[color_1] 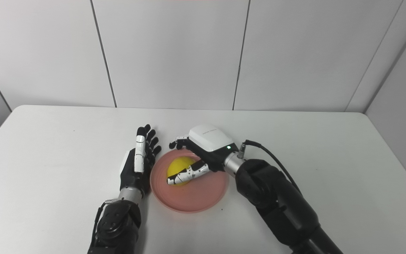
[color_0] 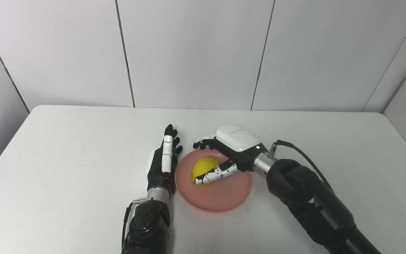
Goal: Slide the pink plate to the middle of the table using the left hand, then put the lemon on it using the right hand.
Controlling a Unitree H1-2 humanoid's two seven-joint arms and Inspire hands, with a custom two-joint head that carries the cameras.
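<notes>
The pink plate (color_0: 224, 197) lies near the middle of the table. The yellow lemon (color_0: 203, 166) rests on its far left part. My right hand (color_0: 229, 148) hovers over the lemon. Its thumb lies across the lemon's front and its fingers (color_0: 204, 142) curl above the plate's far rim, with a strip of plate showing between them and the lemon. It looks open around the lemon rather than gripping it. My left hand (color_0: 164, 158) stands edge-on, fingers straight, right against the plate's left rim and holding nothing.
The white table (color_0: 65, 158) runs back to a panelled white wall (color_0: 196, 53). A black cable (color_0: 305, 157) loops off my right wrist. Nothing else stands on the table.
</notes>
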